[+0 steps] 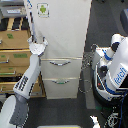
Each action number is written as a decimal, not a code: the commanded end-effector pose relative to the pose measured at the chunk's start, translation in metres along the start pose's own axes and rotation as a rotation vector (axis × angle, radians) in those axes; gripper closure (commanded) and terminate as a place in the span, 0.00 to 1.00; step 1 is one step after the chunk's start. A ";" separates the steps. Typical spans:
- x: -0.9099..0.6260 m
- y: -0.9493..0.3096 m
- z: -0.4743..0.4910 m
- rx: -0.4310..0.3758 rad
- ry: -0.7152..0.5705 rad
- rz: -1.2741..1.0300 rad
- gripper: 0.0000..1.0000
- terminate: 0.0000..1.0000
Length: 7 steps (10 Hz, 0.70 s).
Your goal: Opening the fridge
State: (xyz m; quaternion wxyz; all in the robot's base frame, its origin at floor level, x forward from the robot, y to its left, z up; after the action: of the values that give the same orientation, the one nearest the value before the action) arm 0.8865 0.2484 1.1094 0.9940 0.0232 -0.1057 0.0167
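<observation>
Your gripper sits at the left edge of the tall white fridge, whose upper door looks closed. Finger state: cannot tell. Risk: it slips off the thin edge, door stays shut.

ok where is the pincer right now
In the exterior view, the pincer is at the fridge upper door's left edge, just above the drawers, beside the wooden cabinet.

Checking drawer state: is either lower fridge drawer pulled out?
No; both drawers sit flush in the fridge.
</observation>
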 end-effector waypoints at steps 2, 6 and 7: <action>0.021 0.030 -0.020 0.066 -0.035 -0.057 0.00 0.00; 0.038 0.034 -0.042 0.016 0.004 -0.043 0.00 0.00; 0.045 0.037 -0.050 -0.029 0.031 0.004 0.00 0.00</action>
State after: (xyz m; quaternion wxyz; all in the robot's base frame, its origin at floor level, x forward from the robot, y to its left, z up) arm 0.9154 0.2766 1.1182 0.9929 0.0474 -0.1084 -0.0092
